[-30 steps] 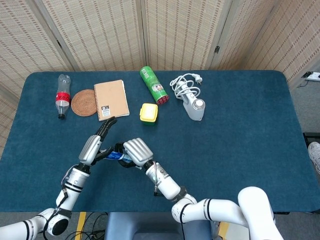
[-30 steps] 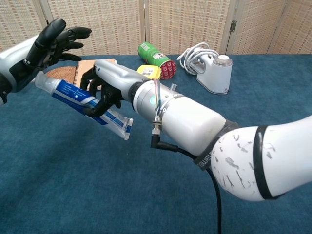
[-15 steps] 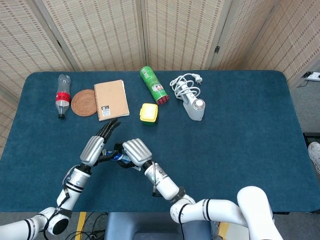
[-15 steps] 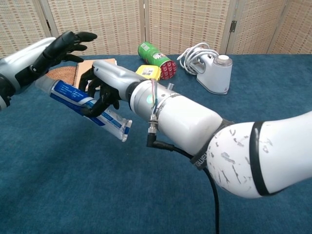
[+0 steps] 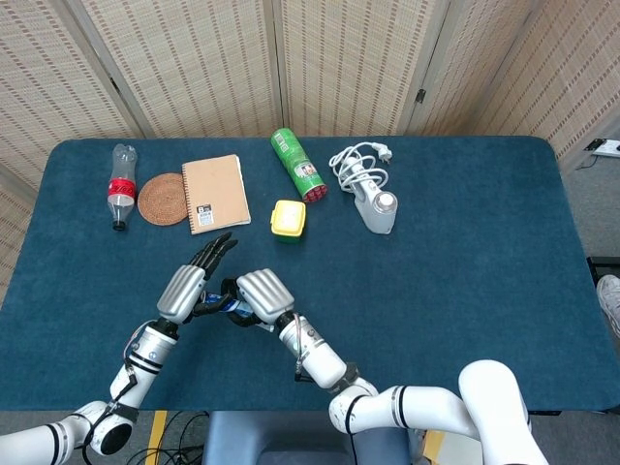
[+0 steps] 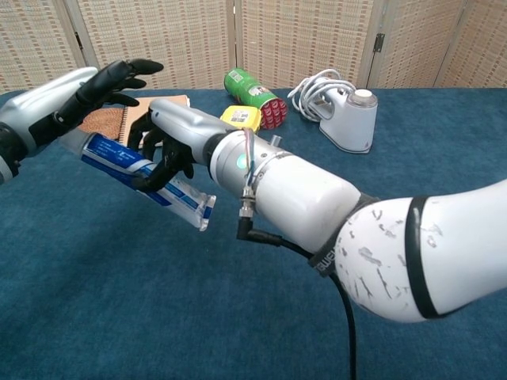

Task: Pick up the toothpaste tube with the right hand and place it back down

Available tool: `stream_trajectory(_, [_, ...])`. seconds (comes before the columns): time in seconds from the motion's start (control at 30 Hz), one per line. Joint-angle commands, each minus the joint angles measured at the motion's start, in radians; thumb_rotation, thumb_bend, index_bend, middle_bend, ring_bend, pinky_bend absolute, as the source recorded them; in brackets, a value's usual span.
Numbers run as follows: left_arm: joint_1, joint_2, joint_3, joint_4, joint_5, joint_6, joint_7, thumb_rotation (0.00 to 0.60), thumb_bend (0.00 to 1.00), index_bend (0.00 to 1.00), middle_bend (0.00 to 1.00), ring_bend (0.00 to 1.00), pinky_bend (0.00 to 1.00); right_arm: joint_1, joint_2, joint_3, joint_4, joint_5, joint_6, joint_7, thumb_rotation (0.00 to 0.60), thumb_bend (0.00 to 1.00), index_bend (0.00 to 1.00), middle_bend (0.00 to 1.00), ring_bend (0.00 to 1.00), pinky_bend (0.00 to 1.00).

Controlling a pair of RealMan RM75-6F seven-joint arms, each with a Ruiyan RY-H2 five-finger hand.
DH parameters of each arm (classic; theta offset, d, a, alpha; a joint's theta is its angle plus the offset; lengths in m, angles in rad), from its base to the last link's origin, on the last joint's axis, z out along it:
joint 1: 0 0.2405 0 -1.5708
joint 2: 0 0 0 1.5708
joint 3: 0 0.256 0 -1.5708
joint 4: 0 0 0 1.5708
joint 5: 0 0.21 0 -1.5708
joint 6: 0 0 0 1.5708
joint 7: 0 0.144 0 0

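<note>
Right hand [image 6: 170, 142] has fingers wrapped around the toothpaste tube [image 6: 139, 174] mid-body, held clear above the table [image 6: 119, 301], near-left area. Left hand [image 6: 87, 91] sits just beside the tube's cap end, fingers spread, holding nothing. Tube looks light, soft and squeezable; best gripped mid-body with gentle pressure to avoid crushing.

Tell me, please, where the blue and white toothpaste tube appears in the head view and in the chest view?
Head view: the blue and white toothpaste tube is lower left of centre, mostly hidden between the left hand and right hand.
Chest view: it lies slanted at left centre, gripped by the right hand.
Shared landmark: the yellow box, beyond the tube in both views.
</note>
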Motion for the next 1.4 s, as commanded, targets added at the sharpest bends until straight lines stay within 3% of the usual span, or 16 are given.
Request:
stream_trajectory(0.03, [0.001,0.0,-0.002,0.0,-0.004,0.003,-0.002,0.0,0.0,0.0,0.0,0.0,0.15,-0.001,0.002,-0.005,0.0,0.0,0.0,-0.003,0.6,0.7,0.74,0.71,0.59,0.67])
stream_trajectory(0.3, [0.023,0.011,-0.043,-0.02,-0.049,0.042,-0.084,0.0,0.0,0.0,0.0,0.0,0.15,-0.043,0.026,-0.047,0.017,-0.068,0.015,0.087,0.6,0.7,0.74,0.71,0.59,0.67])
stream_trajectory(0.6, [0.055,0.064,-0.062,-0.062,-0.114,0.033,-0.132,0.0,0.0,0.0,0.0,0.0,0.15,-0.102,0.121,-0.12,0.07,-0.259,0.014,0.384,0.6,0.62,0.74,0.7,0.59,0.67])
stream_trajectory(0.67, [0.06,0.074,-0.063,-0.072,-0.129,0.026,-0.137,0.0,0.0,0.0,0.0,0.0,0.15,-0.103,0.162,-0.132,0.059,-0.269,-0.017,0.402,0.6,0.61,0.74,0.7,0.59,0.67])
stream_trajectory(0.83, [0.073,0.099,-0.069,-0.093,-0.166,0.008,-0.143,0.0,0.0,0.0,0.0,0.0,0.15,-0.078,0.337,-0.153,-0.052,-0.219,-0.158,0.279,0.6,0.58,0.74,0.68,0.59,0.67])
stream_trajectory(0.97, [0.08,0.115,-0.067,-0.105,-0.186,-0.008,-0.14,0.0,0.0,0.0,0.0,0.0,0.15,-0.042,0.465,-0.174,-0.154,-0.081,-0.259,0.091,0.6,0.51,0.74,0.63,0.57,0.67])
stream_trajectory(1.2, [0.089,0.126,-0.067,-0.113,-0.198,-0.013,-0.128,0.0,0.0,0.0,0.0,0.0,0.15,0.031,0.571,-0.254,-0.257,0.133,-0.265,-0.166,0.6,0.45,0.66,0.58,0.5,0.62])
stream_trajectory(1.33, [0.092,0.126,-0.067,-0.114,-0.201,-0.015,-0.124,0.0,0.0,0.0,0.0,0.0,0.15,0.055,0.58,-0.297,-0.273,0.197,-0.241,-0.24,0.6,0.44,0.63,0.55,0.48,0.59])
stream_trajectory(1.4, [0.094,0.125,-0.067,-0.114,-0.202,-0.016,-0.122,0.0,0.0,0.0,0.0,0.0,0.15,0.062,0.584,-0.315,-0.274,0.22,-0.233,-0.261,0.6,0.41,0.56,0.51,0.45,0.57])
